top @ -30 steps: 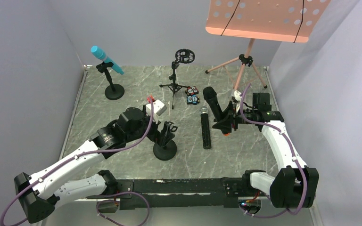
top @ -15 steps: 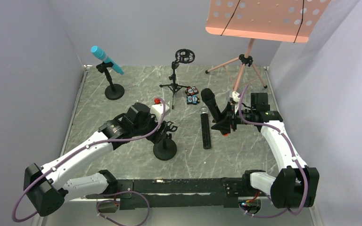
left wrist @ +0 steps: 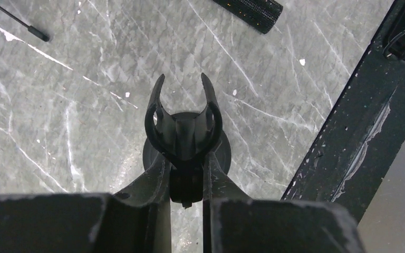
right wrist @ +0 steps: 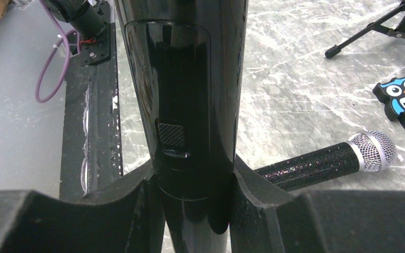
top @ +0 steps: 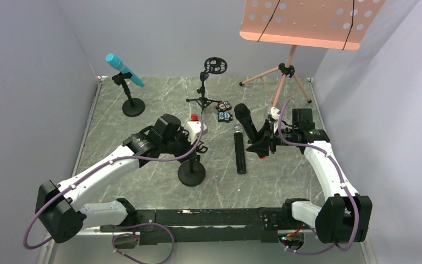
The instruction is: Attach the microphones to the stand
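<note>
Left wrist view: the left gripper (left wrist: 185, 182) is clenched on the neck of the round-base stand (left wrist: 222, 153). One finger presses each side, just below the stand's U-shaped clip (left wrist: 183, 124), whose prongs open toward 12 o'clock. In the top external view this gripper (top: 196, 147) sits above the stand's disc base (top: 192, 175), which rests on the marble table (top: 143, 181) at about 6 o'clock from the centre.

The right gripper (right wrist: 195, 197) grasps the all-black microphone (right wrist: 190, 79) low on its body, with the fingers tight against both sides and the slide switch facing the camera. From above, that gripper (top: 265, 144) holds the microphone (top: 247, 122) tilted off the table at 3 o'clock of the stand. The microphone's head points up toward 11 o'clock and its orange end (top: 262, 156) pokes out below the fingers.

Between the stand and the held microphone, the silver-mesh microphone (top: 239, 151) lies flat on the table with its head toward 12 o'clock. The right wrist view shows it (right wrist: 327, 161) just beyond the fingers.

At 10 o'clock the light blue microphone (top: 123, 69) sits clipped in its own round-base stand (top: 133, 106). At 12 o'clock stands a small tripod stand (top: 202, 100) with a ring mount, and owl-print packs (top: 223, 111) lie just at its 4 o'clock. A pink music stand (top: 307, 22) rises at 1 o'clock.
</note>
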`<act>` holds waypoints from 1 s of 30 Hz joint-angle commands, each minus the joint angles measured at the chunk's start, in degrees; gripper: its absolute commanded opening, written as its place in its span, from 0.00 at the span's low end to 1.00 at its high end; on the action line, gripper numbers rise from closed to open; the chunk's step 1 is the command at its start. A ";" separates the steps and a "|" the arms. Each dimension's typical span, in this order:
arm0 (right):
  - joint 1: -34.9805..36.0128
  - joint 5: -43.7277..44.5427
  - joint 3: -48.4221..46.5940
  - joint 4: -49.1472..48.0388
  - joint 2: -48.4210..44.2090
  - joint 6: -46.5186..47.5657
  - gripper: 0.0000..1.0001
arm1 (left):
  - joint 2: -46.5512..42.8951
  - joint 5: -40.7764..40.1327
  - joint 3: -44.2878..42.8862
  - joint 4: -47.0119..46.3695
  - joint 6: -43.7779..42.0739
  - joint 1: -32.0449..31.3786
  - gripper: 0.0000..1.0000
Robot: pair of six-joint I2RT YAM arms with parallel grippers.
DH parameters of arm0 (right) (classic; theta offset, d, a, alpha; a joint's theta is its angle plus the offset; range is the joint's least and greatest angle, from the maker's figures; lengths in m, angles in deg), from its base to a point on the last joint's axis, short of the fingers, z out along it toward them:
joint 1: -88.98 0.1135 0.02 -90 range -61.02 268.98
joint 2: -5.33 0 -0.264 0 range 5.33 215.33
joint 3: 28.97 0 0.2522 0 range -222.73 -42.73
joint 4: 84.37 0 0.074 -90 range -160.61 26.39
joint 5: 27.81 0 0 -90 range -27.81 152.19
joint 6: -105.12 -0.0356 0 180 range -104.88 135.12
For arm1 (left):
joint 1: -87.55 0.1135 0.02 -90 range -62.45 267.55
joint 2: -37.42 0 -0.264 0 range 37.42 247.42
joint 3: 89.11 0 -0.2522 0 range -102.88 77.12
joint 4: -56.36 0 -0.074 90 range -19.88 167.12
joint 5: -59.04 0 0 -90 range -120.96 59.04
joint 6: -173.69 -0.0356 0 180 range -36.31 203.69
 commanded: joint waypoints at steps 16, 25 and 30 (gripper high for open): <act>0.22 -2.09 -1.21 0.23 -0.61 2.72 0.06 | 9.68 29.06 -17.11 5.02 -32.90 1.61 0.01; 0.19 -2.02 -1.29 0.69 -0.79 3.34 0.06 | 17.69 24.89 -17.31 1.58 -33.91 1.67 0.07; 0.25 -2.00 -1.39 1.04 -0.46 3.74 0.06 | 15.39 21.29 -12.27 -5.40 -29.73 1.69 0.32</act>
